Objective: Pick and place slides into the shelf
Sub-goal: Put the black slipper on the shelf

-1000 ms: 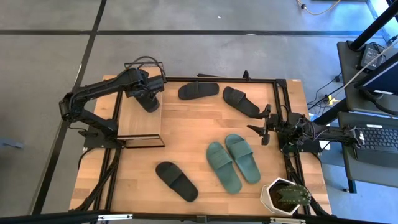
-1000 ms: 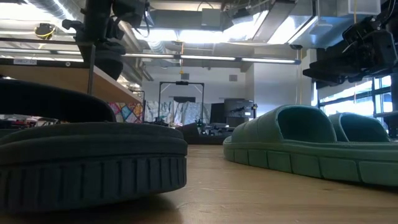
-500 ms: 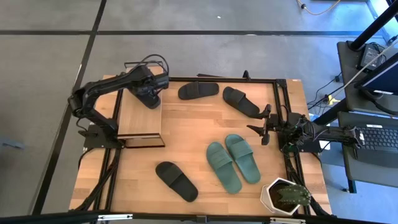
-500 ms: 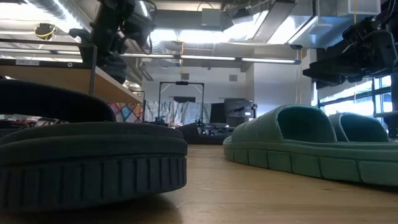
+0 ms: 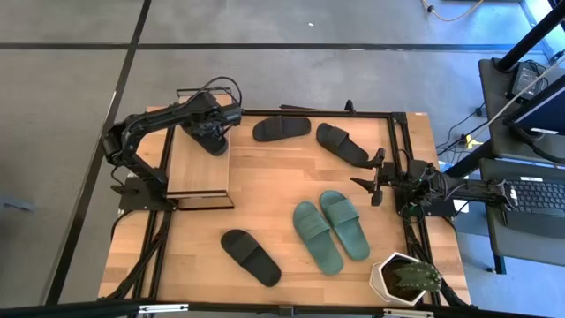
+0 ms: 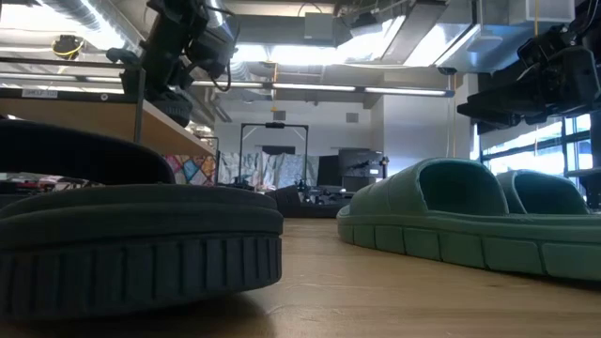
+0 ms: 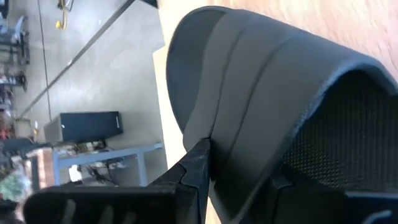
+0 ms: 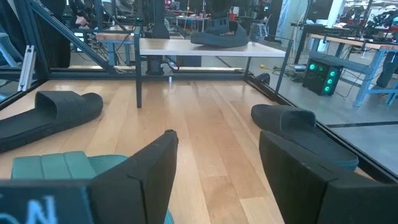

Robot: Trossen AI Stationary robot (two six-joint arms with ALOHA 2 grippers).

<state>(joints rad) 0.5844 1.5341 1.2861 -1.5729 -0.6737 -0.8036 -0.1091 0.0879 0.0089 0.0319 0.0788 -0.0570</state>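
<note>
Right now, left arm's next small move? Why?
Probably open the left claw and let go. It grips a black slide that, in the right wrist view, already rests on the shelf top at its far corner. The right claw waits open.

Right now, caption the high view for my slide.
Left pincer holds a black slide on the shelf; five slides remain on the table; right pincer waits open.

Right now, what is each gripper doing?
Left gripper: shut on a black slide, on the shelf.
Right gripper: open, empty.
</note>
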